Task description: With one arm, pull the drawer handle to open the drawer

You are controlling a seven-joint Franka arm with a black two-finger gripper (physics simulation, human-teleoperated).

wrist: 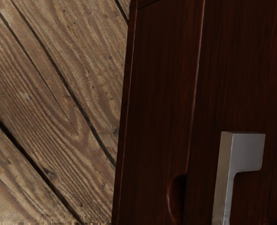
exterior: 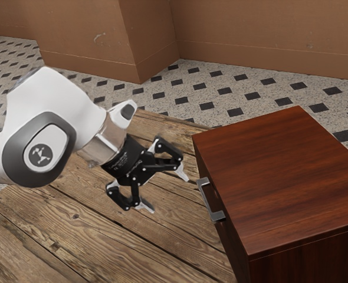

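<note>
A dark red-brown wooden cabinet stands on the plank table at the exterior view's right. Its drawer front faces the arm and carries a silver bar handle. My black gripper hangs open a short way to the left of that handle, its two silver-tipped fingers spread and pointing toward it, touching nothing. In the wrist view the drawer front looms close, with the handle a little off to one side of my hand. The drawer sits flush with the cabinet face.
The table is made of rough wooden planks and stretches under and behind my arm. Beyond it lie a black-and-white tiled floor and brown walls.
</note>
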